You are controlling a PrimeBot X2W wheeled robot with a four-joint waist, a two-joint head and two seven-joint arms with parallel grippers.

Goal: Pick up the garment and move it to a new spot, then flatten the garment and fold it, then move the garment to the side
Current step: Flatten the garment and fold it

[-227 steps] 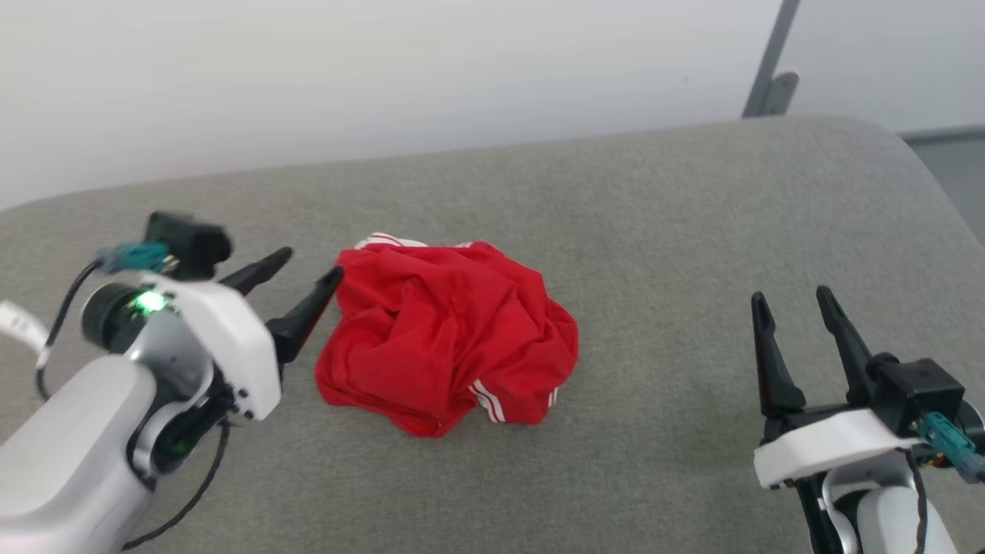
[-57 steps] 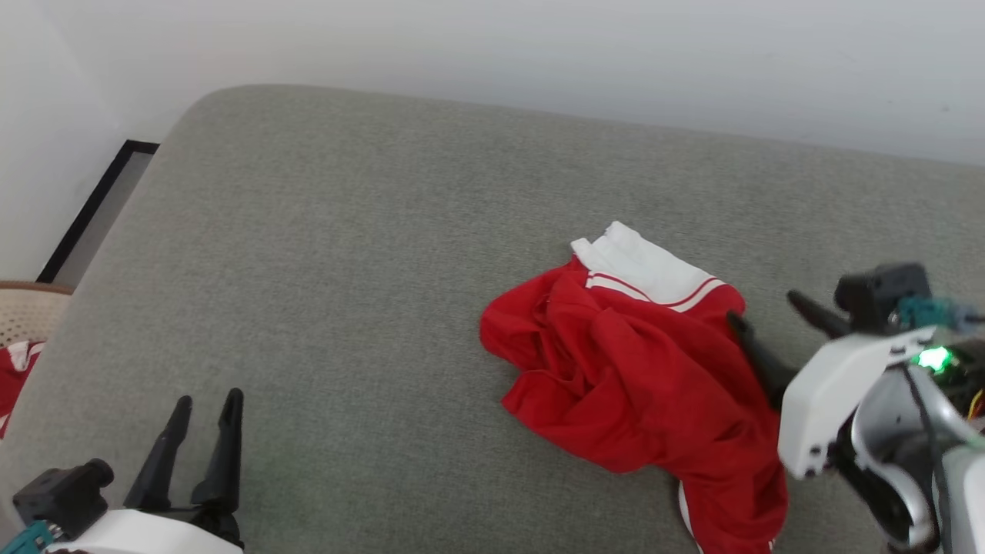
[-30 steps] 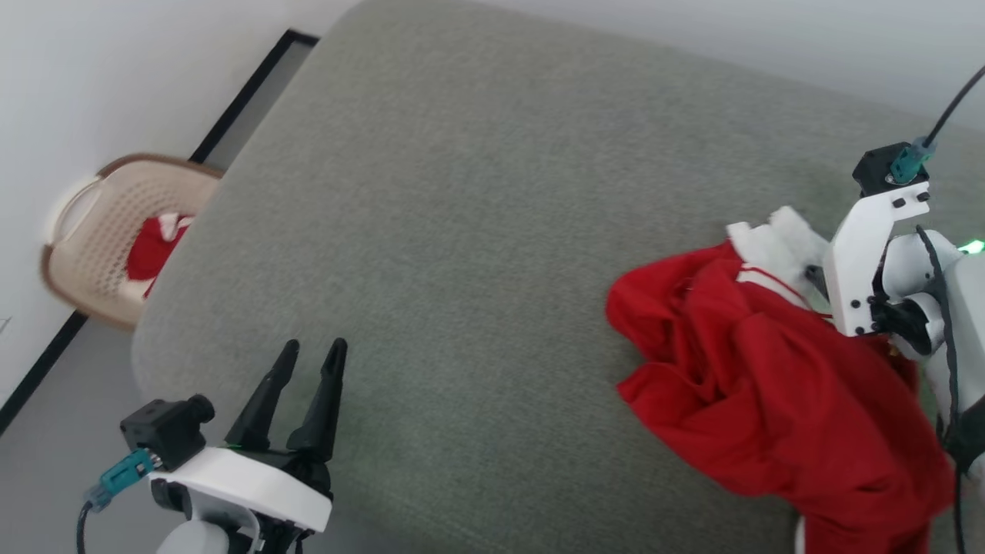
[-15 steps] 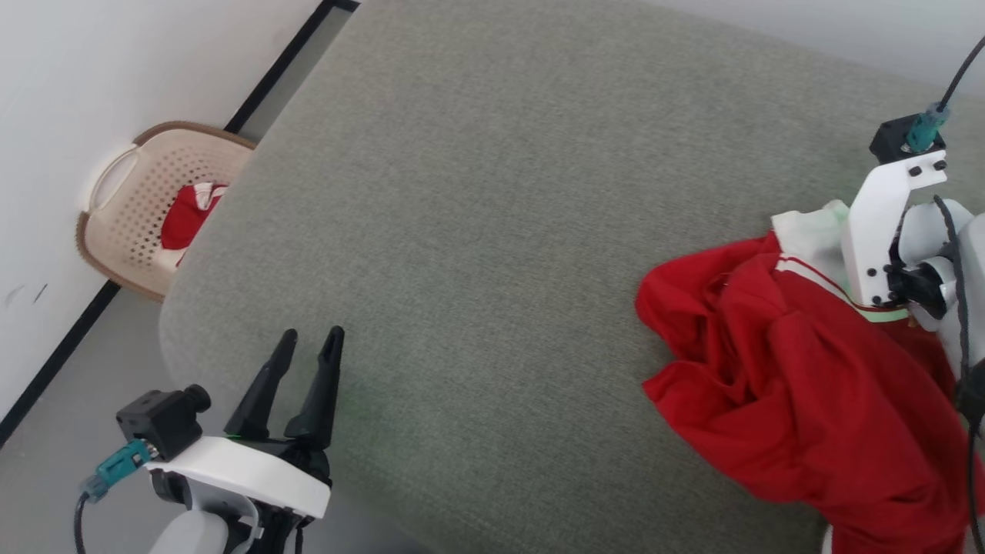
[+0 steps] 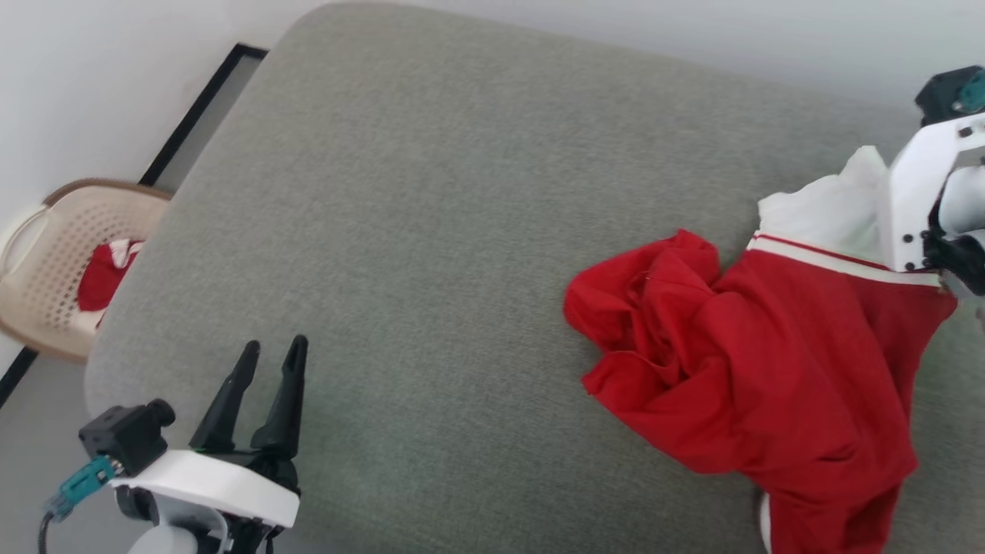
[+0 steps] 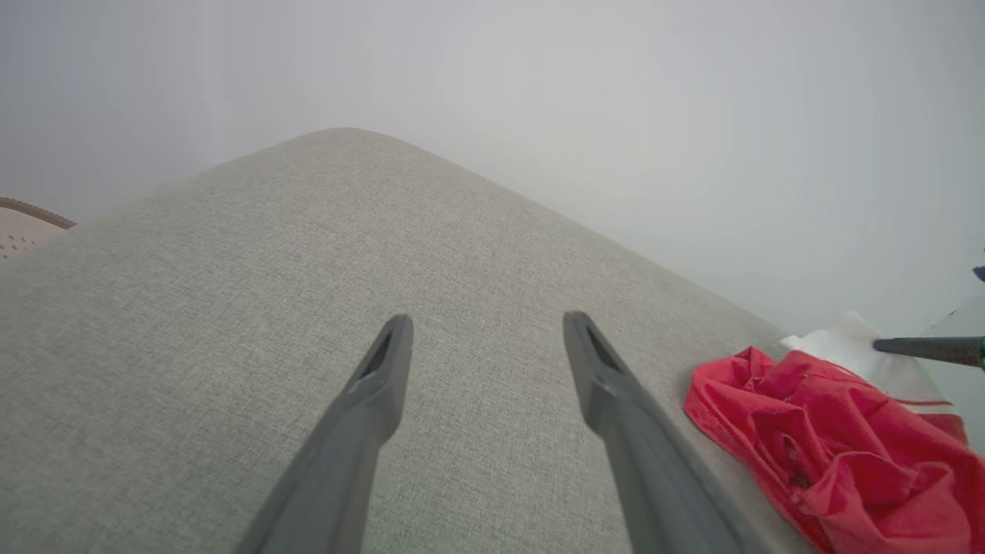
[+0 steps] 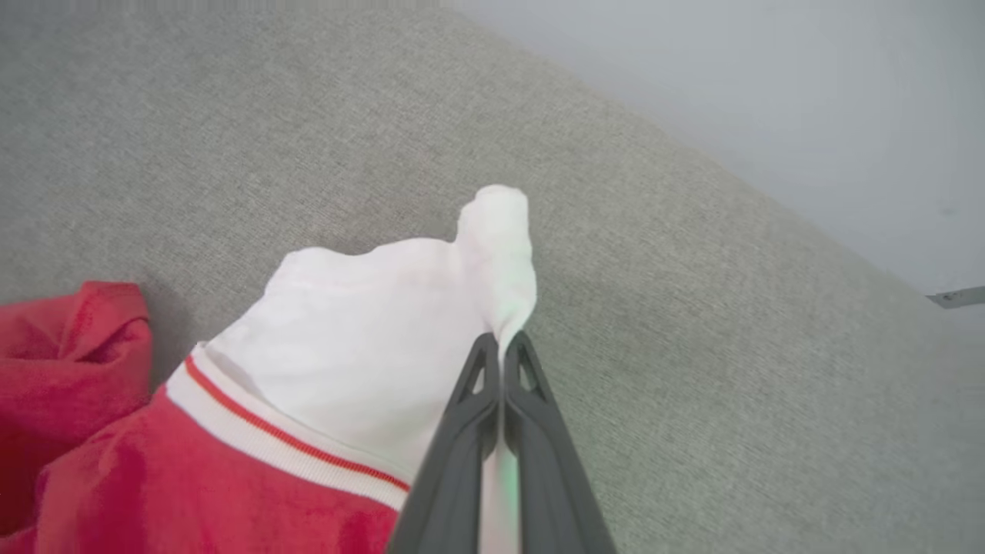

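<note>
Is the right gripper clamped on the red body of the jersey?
No: in the right wrist view the right gripper is shut on the white sleeve of the jersey, beyond its striped trim.

The wide grey woven cushion top [image 5: 431, 231] lies bare from its left edge across the middle, free to pass over. The crumpled red shirt with a white sleeve [image 5: 769, 369] takes up the right part, bunched and raised. Off the left edge a beige perforated plastic basket [image 5: 46, 261] stands on the floor [image 5: 27, 462] beside the pale wall [image 5: 92, 92].
</note>
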